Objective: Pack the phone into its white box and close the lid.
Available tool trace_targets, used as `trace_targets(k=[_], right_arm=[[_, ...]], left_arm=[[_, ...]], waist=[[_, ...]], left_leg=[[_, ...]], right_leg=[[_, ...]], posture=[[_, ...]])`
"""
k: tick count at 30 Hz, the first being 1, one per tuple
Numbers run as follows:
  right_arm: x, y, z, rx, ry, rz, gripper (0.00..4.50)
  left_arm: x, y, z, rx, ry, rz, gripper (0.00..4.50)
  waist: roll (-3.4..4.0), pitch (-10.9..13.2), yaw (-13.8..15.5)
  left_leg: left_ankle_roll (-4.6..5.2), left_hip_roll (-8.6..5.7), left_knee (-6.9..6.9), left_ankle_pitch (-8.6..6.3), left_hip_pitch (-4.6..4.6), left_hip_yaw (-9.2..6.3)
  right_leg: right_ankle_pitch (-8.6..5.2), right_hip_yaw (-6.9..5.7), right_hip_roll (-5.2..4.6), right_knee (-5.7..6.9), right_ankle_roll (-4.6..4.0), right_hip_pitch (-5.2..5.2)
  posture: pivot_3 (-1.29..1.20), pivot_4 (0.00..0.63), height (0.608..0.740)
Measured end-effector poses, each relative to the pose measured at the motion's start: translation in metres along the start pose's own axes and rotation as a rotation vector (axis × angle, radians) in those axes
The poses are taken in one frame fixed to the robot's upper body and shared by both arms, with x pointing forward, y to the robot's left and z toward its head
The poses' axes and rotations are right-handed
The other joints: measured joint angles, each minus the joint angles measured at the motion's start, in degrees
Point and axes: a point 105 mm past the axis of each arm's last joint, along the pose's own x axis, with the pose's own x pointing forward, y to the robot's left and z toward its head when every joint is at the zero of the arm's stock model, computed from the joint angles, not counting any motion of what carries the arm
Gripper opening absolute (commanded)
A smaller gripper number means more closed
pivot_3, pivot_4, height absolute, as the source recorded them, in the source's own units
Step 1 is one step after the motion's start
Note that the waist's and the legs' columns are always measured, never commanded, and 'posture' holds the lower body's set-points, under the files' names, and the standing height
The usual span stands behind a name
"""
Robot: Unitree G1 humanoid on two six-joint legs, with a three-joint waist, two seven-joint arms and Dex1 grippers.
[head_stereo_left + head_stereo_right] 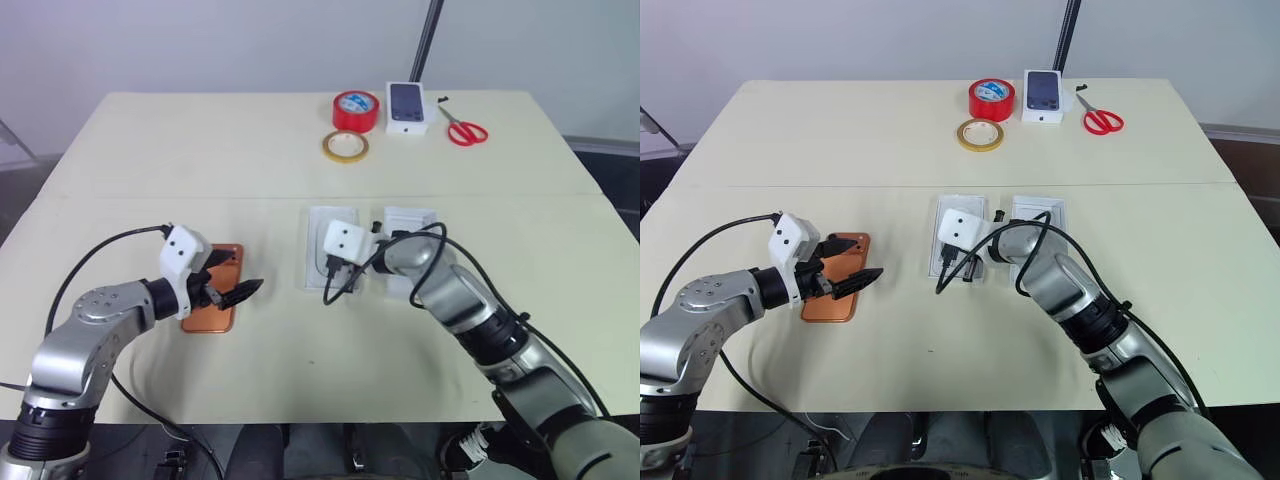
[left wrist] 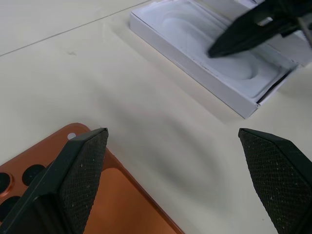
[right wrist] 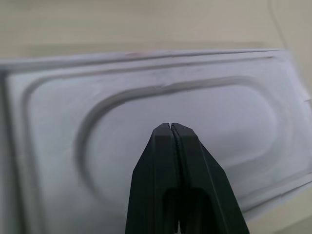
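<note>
Packing not begun. My left pincer (image 1: 236, 292) gapes empty over the phone (image 1: 215, 300); right pincer (image 3: 169, 127), shut and empty, hovers over the white box (image 1: 318, 222) insert. Next: grip the phone.

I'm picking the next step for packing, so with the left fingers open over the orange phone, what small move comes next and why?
Probably lower the left gripper and close it on the phone. Its fingers stand wide apart just above the phone's edge, and the phone lies flat on the table, not yet gripped. The white box sits open nearby, with the shut right gripper over its insert.
</note>
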Motion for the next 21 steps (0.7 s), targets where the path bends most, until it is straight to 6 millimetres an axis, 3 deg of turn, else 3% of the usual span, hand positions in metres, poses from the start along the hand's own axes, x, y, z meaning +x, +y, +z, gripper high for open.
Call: trace_targets(k=[6,13,17,21], right_arm=[[-0.011,0.020,0.002,-0.057,-0.010,0.119,0.05],[-0.012,0.021,0.003,-0.060,-0.012,0.120,0.05],[-0.008,0.009,0.015,-0.040,-0.053,0.048,0.05],[-0.013,-0.021,0.042,0.009,-0.155,-0.093,0.05]], left_arm=[[0.001,0.000,0.002,0.004,-0.004,-0.002,4.50],[0.002,0.001,0.005,0.011,-0.011,-0.003,4.50],[0.002,0.002,0.005,0.010,-0.011,0.001,4.50],[-0.002,0.015,0.007,-0.084,-0.046,0.087,4.50]], waist=[[0.00,0.0,0.0],[0.00,0.0,0.0],[0.00,0.0,-0.1],[-0.01,0.0,0.0]], left_leg=[[0.00,0.00,0.01,0.00,0.04,-0.01],[0.00,0.00,0.01,0.00,0.04,-0.01],[0.00,0.01,0.01,0.00,0.04,-0.01],[-0.01,0.03,0.01,0.00,0.04,-0.02]], right_leg=[[0.00,0.00,0.01,0.00,0.00,0.05],[0.00,0.00,0.00,0.00,0.00,0.05],[0.00,0.00,0.01,0.00,0.00,0.04],[0.00,-0.01,0.02,0.01,0.00,0.04]], posture=[[0.00,0.150,0.740],[0.00,0.150,0.740],[0.00,0.150,0.740],[0.00,0.150,0.740]])
